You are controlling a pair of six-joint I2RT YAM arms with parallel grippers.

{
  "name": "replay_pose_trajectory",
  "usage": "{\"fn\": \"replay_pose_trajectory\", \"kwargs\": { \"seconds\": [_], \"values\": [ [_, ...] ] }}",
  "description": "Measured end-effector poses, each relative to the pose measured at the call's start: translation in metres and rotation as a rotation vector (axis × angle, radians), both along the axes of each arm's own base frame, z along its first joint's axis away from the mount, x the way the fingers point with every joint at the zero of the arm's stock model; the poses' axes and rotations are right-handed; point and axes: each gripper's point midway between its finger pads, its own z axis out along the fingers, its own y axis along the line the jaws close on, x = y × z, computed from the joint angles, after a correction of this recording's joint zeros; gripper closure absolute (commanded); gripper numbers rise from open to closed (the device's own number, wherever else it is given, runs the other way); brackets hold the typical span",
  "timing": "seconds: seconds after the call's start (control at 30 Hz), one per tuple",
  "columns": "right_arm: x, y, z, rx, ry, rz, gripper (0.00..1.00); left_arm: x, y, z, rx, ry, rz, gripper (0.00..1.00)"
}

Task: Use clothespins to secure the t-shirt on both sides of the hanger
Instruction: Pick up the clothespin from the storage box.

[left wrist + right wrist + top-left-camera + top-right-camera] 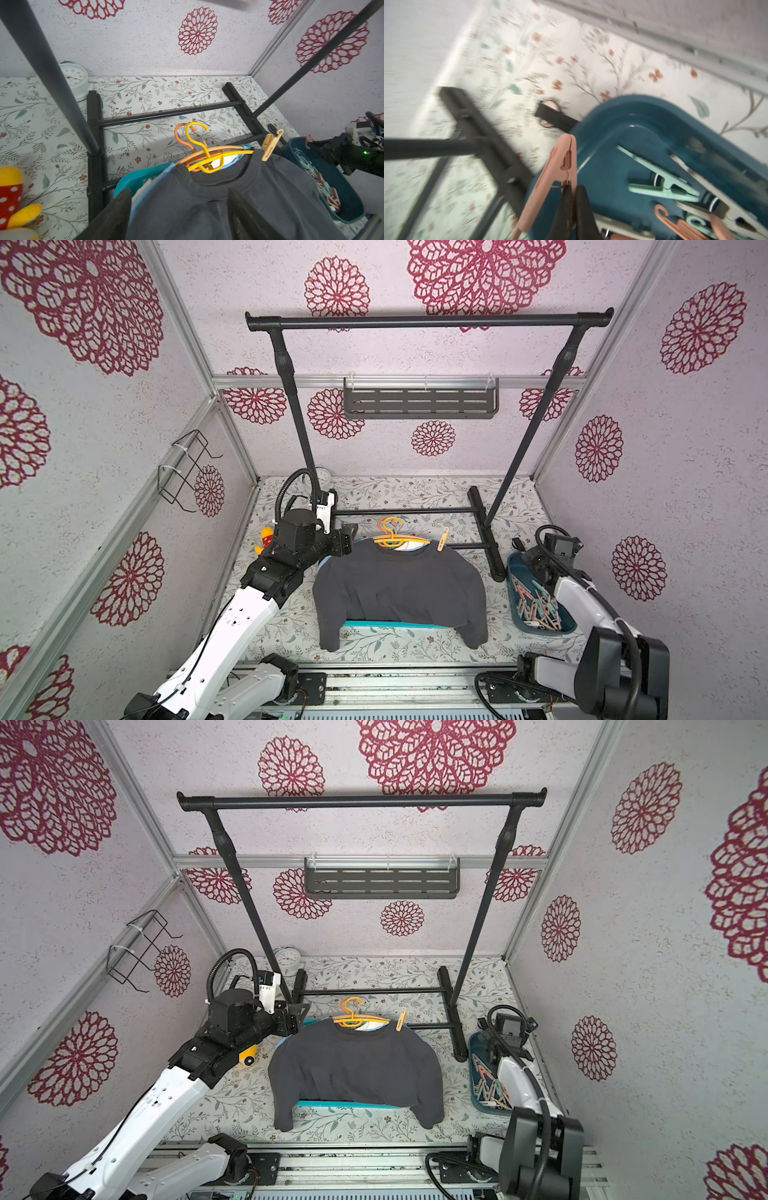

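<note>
Two dark, tapered fingers of the right gripper (574, 188) are pressed together, pinching one pink clothespin (562, 166), a smooth plastic peg with a thin wire spring. It is held over the rim of a dark teal plastic bin (612, 108) that sits at the right edge of the floral-printed surface (415, 647). Inside the bin lies a loose heap of clothespins (538, 605) in mint, pink and whitish plastic, too tangled to count. The left gripper (177, 192) hangs with its fingers spread wide above one charcoal t-shirt (399, 585), near its ribbed collar. The shirt is draped over a lighter teal basket (395, 624) in the middle of the surface. A bundle of hangers (199, 149) pokes out of the collar, showing an orange plastic hook, a yellow one and a thin wire one. One yellowish clothespin (270, 145) is clipped, tilted, on the shoulder toward the bin. A black tubular garment rack (428, 321) stands over the back half of the surface. One round white alarm clock (74, 76) sits in the back left corner, its dial numerals too small to read. A red plush toy (10, 197) with white dots and yellow parts lies by the left edge.
</note>
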Motion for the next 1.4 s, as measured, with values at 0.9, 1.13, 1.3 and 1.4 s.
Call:
{"fn": "replay_pose_trajectory", "kwargs": {
  "seconds": [0.9,1.13,1.3,1.4],
  "values": [
    [-0.062,0.242,0.154,-1.426,-0.943,1.525,1.00,-0.045,-0.135,0.030,-0.031,0.108,-0.548,0.25],
    [-0.071,0.263,0.166,-1.735,-1.025,1.567,1.00,-0.041,-0.164,0.017,0.028,0.184,-0.609,0.28],
    [-0.075,0.272,0.177,-1.896,-1.058,1.551,1.00,-0.039,-0.183,0.006,0.032,0.243,-0.657,0.31],
    [-0.078,0.276,0.180,-1.960,-1.057,1.557,1.00,-0.041,-0.194,0.002,0.024,0.271,-0.688,0.32]
  ]
}}
